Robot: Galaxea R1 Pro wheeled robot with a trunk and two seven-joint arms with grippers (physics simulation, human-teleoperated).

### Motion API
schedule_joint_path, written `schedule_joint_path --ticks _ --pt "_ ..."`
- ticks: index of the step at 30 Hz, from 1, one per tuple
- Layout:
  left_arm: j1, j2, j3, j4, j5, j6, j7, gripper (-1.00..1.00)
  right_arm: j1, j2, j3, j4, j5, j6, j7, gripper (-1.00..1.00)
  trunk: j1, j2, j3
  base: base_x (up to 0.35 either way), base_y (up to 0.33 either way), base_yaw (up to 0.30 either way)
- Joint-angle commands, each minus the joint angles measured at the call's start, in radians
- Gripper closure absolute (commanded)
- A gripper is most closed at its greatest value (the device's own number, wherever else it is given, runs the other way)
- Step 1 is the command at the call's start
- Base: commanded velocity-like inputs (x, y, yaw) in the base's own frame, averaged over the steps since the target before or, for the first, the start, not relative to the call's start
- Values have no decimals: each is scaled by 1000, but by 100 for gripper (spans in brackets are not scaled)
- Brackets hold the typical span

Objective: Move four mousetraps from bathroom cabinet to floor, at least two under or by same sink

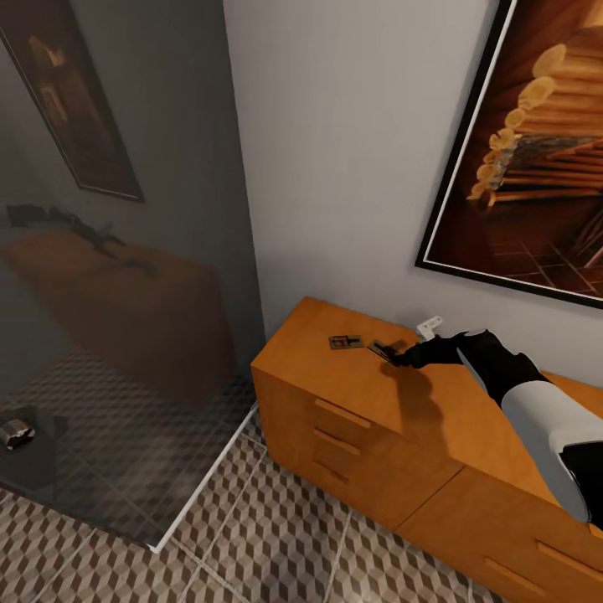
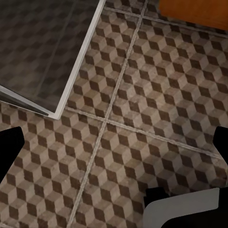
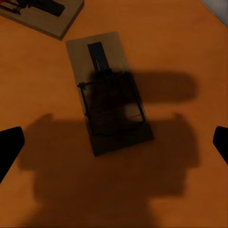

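Viewing through the right wrist camera, I see a mousetrap, a flat brown board with wire frame, lying on the cabinet top between the spread right gripper fingertips. A second mousetrap lies nearby. The left gripper, spread, hangs over the bathroom floor.

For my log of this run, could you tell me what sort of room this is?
Probably a bathroom: a glass shower screen stands on cube-patterned floor tiles, beside a low wooden cabinet with mousetraps on top, under a framed picture.
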Motion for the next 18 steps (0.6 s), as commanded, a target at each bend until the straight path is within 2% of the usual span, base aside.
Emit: schedule_joint_path --ticks 1,6,13,18 --pt "-2 0 -5 4 8 -6 -6 -100 -1 -1 1 -2 9 2 12 -100 1 -2 -2 0 0 0" --pt "-2 0 -5 5 8 -6 -6 -100 -1 -1 1 -2 12 1 19 -100 1 -2 -2 0 0 0" --pt "-2 0 -5 4 8 -6 -6 -100 -1 0 2 -2 41 -4 24 -100 1 -2 -2 0 0 0" --pt "-2 0 -5 4 8 -6 -6 -100 -1 1 2 1 47 -20 26 -100 1 -2 -2 0 0 0"
